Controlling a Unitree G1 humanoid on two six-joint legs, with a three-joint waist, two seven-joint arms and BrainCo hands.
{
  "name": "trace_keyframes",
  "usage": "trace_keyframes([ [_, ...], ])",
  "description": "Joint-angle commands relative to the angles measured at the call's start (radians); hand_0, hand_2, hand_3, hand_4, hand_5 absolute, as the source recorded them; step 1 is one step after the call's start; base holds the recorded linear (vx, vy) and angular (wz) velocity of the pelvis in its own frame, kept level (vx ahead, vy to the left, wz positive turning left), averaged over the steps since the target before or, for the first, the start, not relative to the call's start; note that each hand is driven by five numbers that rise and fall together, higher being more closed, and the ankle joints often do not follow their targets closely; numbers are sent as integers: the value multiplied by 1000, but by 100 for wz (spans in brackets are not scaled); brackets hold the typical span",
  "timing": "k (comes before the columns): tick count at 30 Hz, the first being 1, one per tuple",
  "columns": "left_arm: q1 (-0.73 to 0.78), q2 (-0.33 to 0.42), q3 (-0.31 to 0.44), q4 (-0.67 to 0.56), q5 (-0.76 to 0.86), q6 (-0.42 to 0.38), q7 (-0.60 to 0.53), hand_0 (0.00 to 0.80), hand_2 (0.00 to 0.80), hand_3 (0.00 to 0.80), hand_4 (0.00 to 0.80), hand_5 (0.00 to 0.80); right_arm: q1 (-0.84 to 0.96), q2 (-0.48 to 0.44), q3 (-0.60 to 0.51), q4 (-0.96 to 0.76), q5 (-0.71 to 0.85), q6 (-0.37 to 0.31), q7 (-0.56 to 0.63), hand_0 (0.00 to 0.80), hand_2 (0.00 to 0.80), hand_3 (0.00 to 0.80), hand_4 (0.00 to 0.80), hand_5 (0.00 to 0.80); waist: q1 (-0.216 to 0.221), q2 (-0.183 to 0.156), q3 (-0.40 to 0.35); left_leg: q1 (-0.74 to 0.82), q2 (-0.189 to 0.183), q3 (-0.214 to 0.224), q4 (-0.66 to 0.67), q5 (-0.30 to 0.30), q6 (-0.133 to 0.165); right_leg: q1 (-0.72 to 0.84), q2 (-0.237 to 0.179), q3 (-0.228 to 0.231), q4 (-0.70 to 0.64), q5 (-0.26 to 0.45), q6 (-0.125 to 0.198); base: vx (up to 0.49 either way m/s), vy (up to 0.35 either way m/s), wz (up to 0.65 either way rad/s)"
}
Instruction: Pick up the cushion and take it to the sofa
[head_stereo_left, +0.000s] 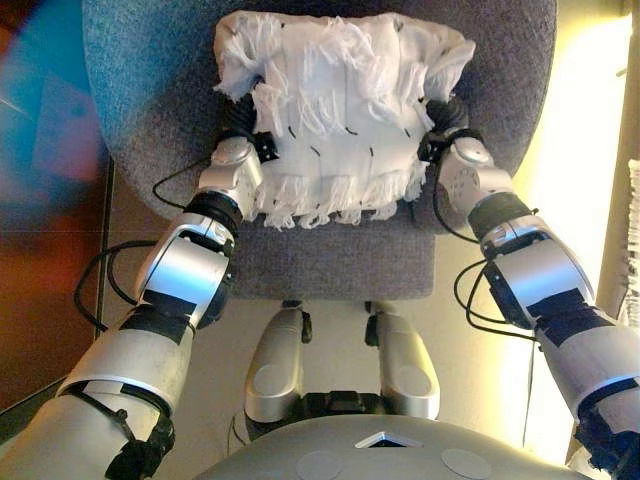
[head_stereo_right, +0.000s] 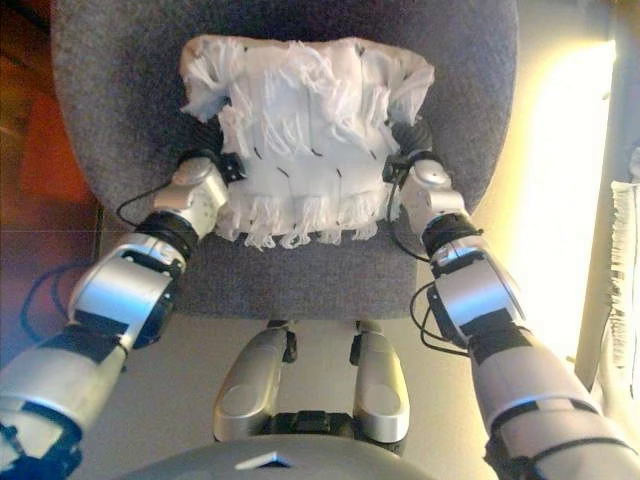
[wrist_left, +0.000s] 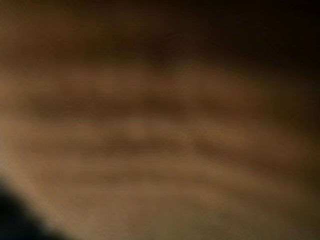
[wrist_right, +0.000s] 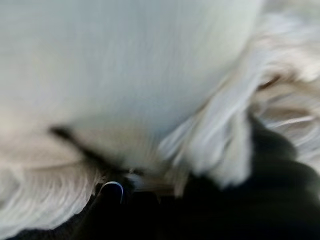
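A white cushion (head_stereo_left: 335, 110) with shaggy fringes lies on a grey upholstered seat (head_stereo_left: 330, 260) straight ahead. My left hand (head_stereo_left: 240, 125) is against the cushion's left side and my right hand (head_stereo_left: 450, 120) is against its right side, each tucked in under the fringe. Only the dark ribbed covers and wrists show. The right wrist view is filled by the cushion's white cloth (wrist_right: 130, 65) and fringe, very close. The left wrist view shows only a blurred brown surface.
The grey seat's rounded edge (head_stereo_right: 290, 300) is just ahead of me. Dark wooden floor (head_stereo_left: 50, 300) lies to the left and pale floor (head_stereo_left: 580, 150) to the right. Another white fringed cloth (head_stereo_right: 625, 300) hangs at the right edge.
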Motion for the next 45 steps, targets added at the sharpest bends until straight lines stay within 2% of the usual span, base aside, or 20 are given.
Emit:
trace_keyframes([
  [1,-73,-90,-45,51,-28,9,-51,0,0,0,0,0,-71,-4,56,7,-5,-43,-41,0,0,0,0,0,-33,15,66,-43,19,-28,84,-52,-56,-98,-77,32,-21,121,73,17,-9,-3],
  [3,-55,-65,-34,45,-73,4,-48,0,0,0,0,0,-58,-34,30,0,7,-65,-72,0,0,0,0,0,-33,17,69,-41,21,-26,84,-53,-59,-99,-79,28,-18,118,76,17,-12,-4],
  [6,43,0,3,29,-38,34,-43,0,0,0,0,0,39,-95,-26,-53,17,-118,-102,0,0,0,0,0,-29,18,69,-28,25,-16,74,-59,-63,-88,-84,6,-24,110,80,25,-26,-7],
  [8,98,41,22,43,-18,37,-59,0,0,0,0,0,84,-143,-57,-80,41,-117,-101,0,0,0,0,0,-28,17,69,-21,24,-10,70,-60,-63,-85,-87,-10,-26,109,82,-3,-16,-1],
  [10,198,110,68,68,-12,27,-92,0,0,0,0,0,181,-219,-115,-90,69,-136,-83,0,0,0,0,0,-30,17,62,-13,23,-3,82,-70,-60,-80,-89,-23,-19,101,81,7,-33,-2],
  [13,333,165,128,97,9,53,-133,0,0,0,0,0,348,-272,-205,-90,113,-155,-83,0,0,0,0,0,-36,15,32,10,29,8,95,-89,-61,-53,-91,-38,-19,88,79,45,-34,-7],
  [17,470,201,179,115,27,68,-132,0,0,0,0,0,543,-289,-318,-66,126,-168,-57,0,0,0,0,0,-42,14,-12,62,35,19,84,-103,-64,9,-87,-59,-37,74,74,54,-54,6],
  [21,683,217,288,101,64,82,-123,0,0,0,0,0,803,-271,-455,-56,134,-190,1,0,0,0,0,0,-45,13,-80,151,39,33,38,-106,-69,109,-73,-83,-77,59,69,45,-58,16],
  [27,940,177,399,84,217,99,-146,0,0,0,0,0,1041,-203,-600,14,70,-151,87,0,0,0,0,0,-39,3,-205,266,30,40,-15,-108,-59,220,-35,-86,-100,44,59,80,-42,15],
  [30,1027,146,445,94,251,112,-150,0,0,0,0,0,1125,-134,-598,82,-38,-127,105,0,0,0,0,0,-34,1,-265,319,29,35,-43,-111,-52,263,-15,-73,-111,36,52,88,-20,-4],
  [33,1085,106,463,119,293,125,-182,0,0,0,0,0,1169,-50,-550,145,-136,-121,118,0,0,0,0,0,-27,-5,-303,363,26,25,-71,-115,-45,302,4,-60,-122,25,43,53,-50,-7],
  [35,1106,86,463,132,323,133,-206,0,0,0,0,0,1183,-15,-525,159,-191,-110,114,0,0,0,0,0,-26,-8,-318,372,25,23,-81,-113,-44,311,10,-54,-127,24,39,11,-34,-13],
  [36,1121,61,455,145,349,147,-222,0,0,0,0,0,1192,26,-490,169,-258,-79,114,0,0,0,0,0,-26,-9,-330,383,24,21,-87,-117,-43,324,16,-49,-132,21,36,4,-18,-19],
  [40,1152,-18,414,182,406,170,-264,0,0,0,0,0,1196,111,-410,183,-330,5,93,0,0,0,0,0,-23,-7,-345,411,21,19,-93,-132,-35,355,24,-48,-139,9,26,1,1,-13],
  [43,1156,-61,385,188,395,176,-263,0,0,0,0,0,1186,148,-344,178,-376,40,95,0,0,0,0,0,-16,-6,-353,430,18,16,-98,-141,-29,375,24,-54,-144,4,22,0,-2,2],
  [45,1148,-71,366,177,380,192,-266,0,0,0,0,0,1170,167,-316,161,-374,71,41,0,0,0,0,0,-11,-9,-358,439,15,13,-100,-147,-26,386,24,-57,-147,1,21,0,0,0],
])
